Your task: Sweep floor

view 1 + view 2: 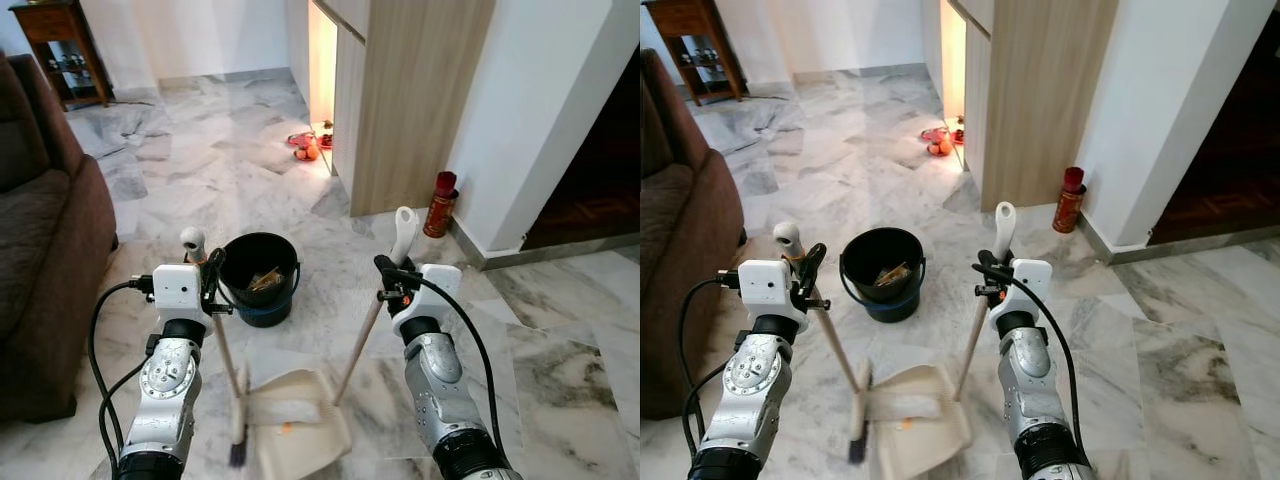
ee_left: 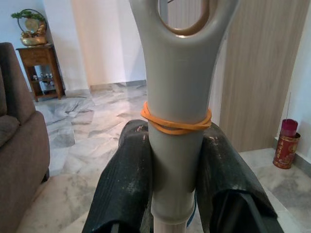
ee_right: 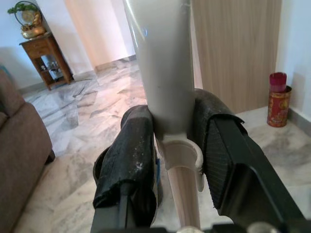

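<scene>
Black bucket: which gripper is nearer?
Left. The left gripper, shut on the broom handle, sits beside the black bucket rim. The right gripper, holding the dustpan handle, is farther off.

Black bucket [image 1: 260,275], cream dustpan [image 1: 296,420], grey-veined white marble floor [image 1: 560,350], brown sofa [image 1: 45,260]

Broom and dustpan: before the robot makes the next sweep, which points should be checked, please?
1. Left gripper shut on broom handle: ok.
2. Right gripper shut on dustpan handle: ok.
3. Dustpan resting on the floor with its mouth toward the broom head: ok.
4. Small orange scrap already inside the pan: ok.
5. Black bucket standing upright just beyond the pan, ready for emptying: ok.
6. More dirt left on the marble floor: cannot tell.
</scene>
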